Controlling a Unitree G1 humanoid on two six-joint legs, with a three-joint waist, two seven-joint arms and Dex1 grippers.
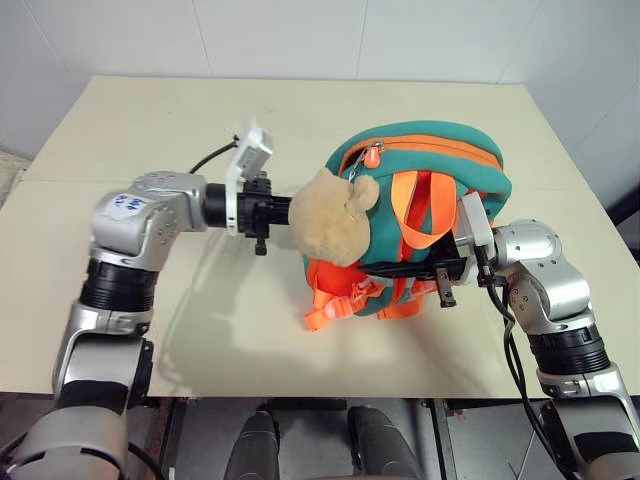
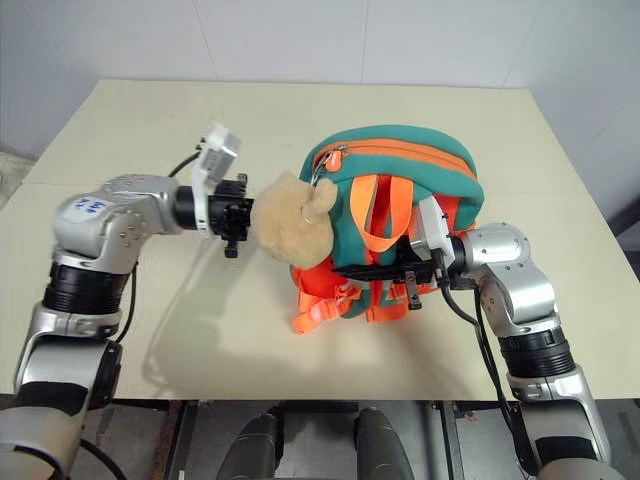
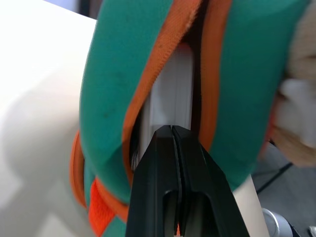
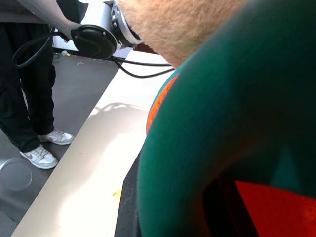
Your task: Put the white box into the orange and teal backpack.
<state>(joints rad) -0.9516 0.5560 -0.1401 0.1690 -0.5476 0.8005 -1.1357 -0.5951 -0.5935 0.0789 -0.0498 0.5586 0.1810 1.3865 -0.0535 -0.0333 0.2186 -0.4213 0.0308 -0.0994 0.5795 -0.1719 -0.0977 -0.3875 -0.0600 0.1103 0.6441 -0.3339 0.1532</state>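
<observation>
The backpack (image 1: 420, 225) stands upright near the middle of the table (image 1: 150, 120), strap side toward the robot, plush bear (image 1: 335, 215) hanging at its left flank. The right gripper (image 1: 440, 270) is at the lower strap side, fingers together and pinching the straps or fabric there, which holds the bag steady. The left gripper (image 3: 172, 129) has its fingers shut together, tips at the zip opening and just below the white box (image 3: 170, 84), held on nothing visible. The box sits inside the bag, its pale edge showing between the orange zip lips. Judgement: the box is rigid, smooth and likely slippery, light for its length, so it is best pushed on its end or gripped across its thin faces. The bag is soft and collapses easily, so hold it by strap or rim. A person's legs (image 4: 24, 98) stand beyond the table.
</observation>
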